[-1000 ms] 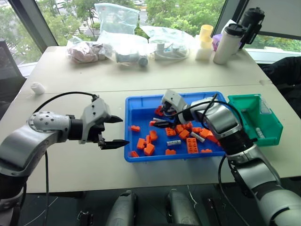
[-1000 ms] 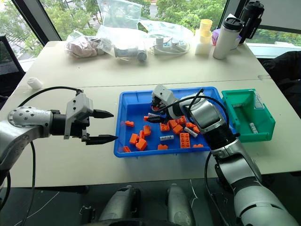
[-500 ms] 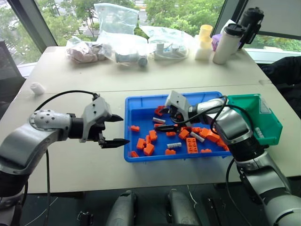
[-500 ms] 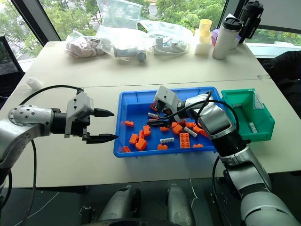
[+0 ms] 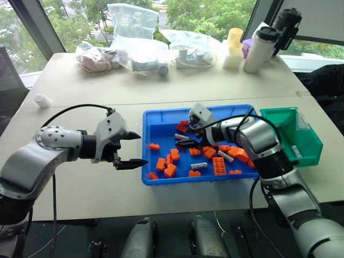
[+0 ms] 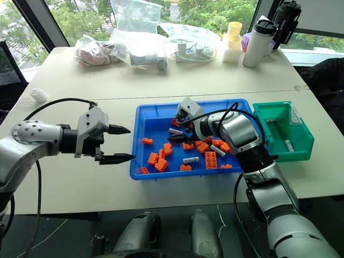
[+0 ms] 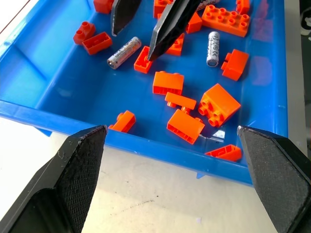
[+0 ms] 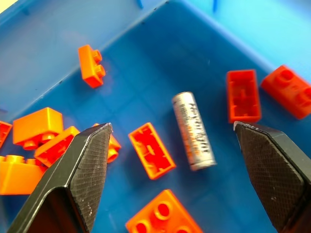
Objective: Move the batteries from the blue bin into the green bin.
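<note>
Green bin [image 6: 283, 134] holds 2 batteries [image 6: 289, 145]; 3 batteries [image 5: 198, 165] left in blue bin [image 5: 161, 119]. Right gripper [image 8: 175, 165] open over one (left gripper [image 5: 131, 149] open too).

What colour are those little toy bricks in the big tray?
Orange; the toy bricks show best in the left wrist view, lying in the blue tray.

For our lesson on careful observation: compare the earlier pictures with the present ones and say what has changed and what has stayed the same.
The right gripper has only shifted a little above the blue bin, its wrist rolling; its jaws stay open around a battery lying on the floor, nothing gripped. The left gripper stays open beside the bin. The orange bricks, the other batteries and the green bin lie as before.
</note>
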Tool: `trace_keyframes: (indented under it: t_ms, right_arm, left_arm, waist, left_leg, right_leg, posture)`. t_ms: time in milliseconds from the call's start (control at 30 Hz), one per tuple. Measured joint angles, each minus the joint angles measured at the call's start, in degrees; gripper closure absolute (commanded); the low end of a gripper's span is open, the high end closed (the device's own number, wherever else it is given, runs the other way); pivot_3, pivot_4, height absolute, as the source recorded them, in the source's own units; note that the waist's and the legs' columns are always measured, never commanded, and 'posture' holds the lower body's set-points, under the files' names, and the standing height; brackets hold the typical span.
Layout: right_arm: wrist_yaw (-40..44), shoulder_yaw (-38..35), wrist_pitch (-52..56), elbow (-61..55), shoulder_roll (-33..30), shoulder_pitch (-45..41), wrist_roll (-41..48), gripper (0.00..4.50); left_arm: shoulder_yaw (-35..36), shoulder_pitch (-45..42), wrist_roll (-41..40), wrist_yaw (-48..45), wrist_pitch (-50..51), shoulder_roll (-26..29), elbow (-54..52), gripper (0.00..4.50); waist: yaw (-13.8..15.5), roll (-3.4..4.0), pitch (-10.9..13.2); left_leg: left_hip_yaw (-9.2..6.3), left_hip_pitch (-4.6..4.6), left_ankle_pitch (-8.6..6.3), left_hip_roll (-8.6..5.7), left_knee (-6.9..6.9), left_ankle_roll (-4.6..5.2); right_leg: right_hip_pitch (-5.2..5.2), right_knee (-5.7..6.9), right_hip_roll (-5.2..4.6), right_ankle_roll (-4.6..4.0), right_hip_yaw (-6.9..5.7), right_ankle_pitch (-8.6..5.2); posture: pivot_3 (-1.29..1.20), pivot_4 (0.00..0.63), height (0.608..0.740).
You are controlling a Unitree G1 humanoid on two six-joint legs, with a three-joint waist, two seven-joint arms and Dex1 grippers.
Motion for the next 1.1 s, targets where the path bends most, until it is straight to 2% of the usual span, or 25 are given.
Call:
trace_keyframes:
  t_ms: [300,567,667,833,867,1100]
  right_arm:
    - [-6.69,0.24,4.15,2.19,4.54,-0.90,-0.09,0.37]
    - [-11.32,-2.97,5.46,5.64,8.10,-2.06,0.15,0.37]
    - [-11.51,-0.51,3.17,5.91,6.73,-2.17,-1.33,1.69]
    - [-11.33,2.98,-0.16,5.76,5.15,-2.17,-3.90,4.26]
    - [-11.30,3.17,-0.43,5.74,5.17,-2.18,-4.04,4.48]
    - [-12.49,2.20,-2.11,6.27,5.79,-2.16,-4.43,4.48]
  left_arm:
    - [-0.25,-0.05,0.19,0.27,0.00,-1.70,-0.01,0.00]
    - [-0.27,-0.01,0.25,1.20,0.04,-2.11,-0.11,0.00]
    - [-0.27,-0.01,0.27,1.55,0.04,-2.25,-0.19,0.00]
    - [-0.27,-0.01,0.27,2.20,0.07,-2.73,-0.19,0.00]
    - [-0.27,-0.03,0.27,2.31,0.08,-2.78,-0.19,0.00]
    - [-0.27,-0.04,0.25,2.57,0.22,-2.95,-0.22,0.00]
  waist:
    - [-0.13,0.00,0.00]
    - [-0.05,-0.01,-0.01]
    - [-0.04,-0.01,-0.02]
    - [-0.10,-0.02,-0.03]
    - [-0.14,-0.03,-0.03]
    - [-0.11,-0.03,-0.03]
  left_leg:
    - [0.00,0.01,0.00,0.01,-0.01,0.00]
    - [0.00,0.01,0.00,0.00,-0.01,-0.01]
    - [0.00,0.01,0.00,-0.01,0.00,0.00]
    - [0.00,0.03,0.00,0.00,-0.01,0.00]
    - [0.00,0.03,0.00,0.00,-0.01,-0.01]
    - [0.00,0.02,0.00,0.00,-0.01,-0.01]
  right_leg:
    - [-0.01,0.01,0.02,0.00,0.00,0.00]
    - [0.00,0.01,0.01,0.00,0.00,0.00]
    - [0.00,0.01,0.00,0.00,0.00,0.00]
    - [0.01,0.01,0.01,0.00,0.00,0.00]
    - [0.01,0.01,0.02,0.00,0.00,0.00]
    - [0.00,0.01,0.02,0.00,0.00,0.00]
  posture:
    - [0.00,0.150,0.740]
    - [0.00,0.150,0.740]
    - [0.00,0.150,0.740]
    - [0.00,0.150,0.740]
    - [0.00,0.150,0.740]
    - [0.00,0.150,0.740]
